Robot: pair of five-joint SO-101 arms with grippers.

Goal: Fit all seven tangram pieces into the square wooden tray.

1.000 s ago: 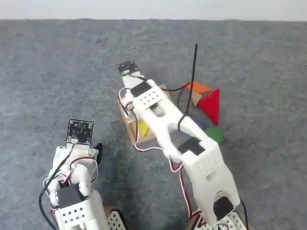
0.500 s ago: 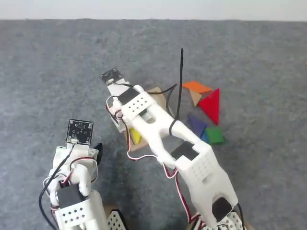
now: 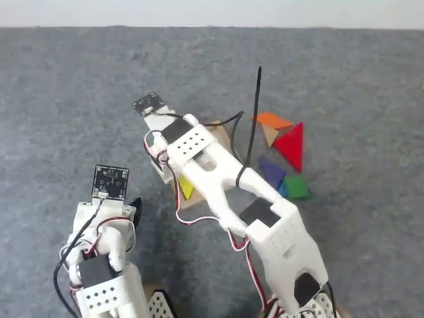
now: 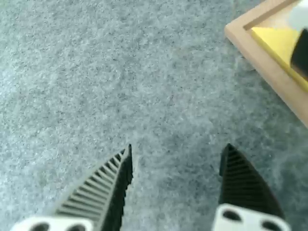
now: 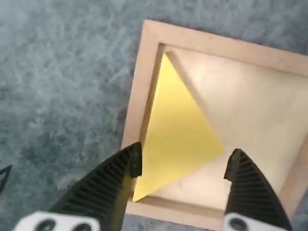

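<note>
Grey felt worktop. Near its front edge, left end effector hangs apart, empty. Right end effector, jaws apart, hovers over the yellow triangle seated in the tray. Loose pieces lie beyond, toward the right edge; right arm nearer.

Grey carpet under tray, loose pieces
</note>
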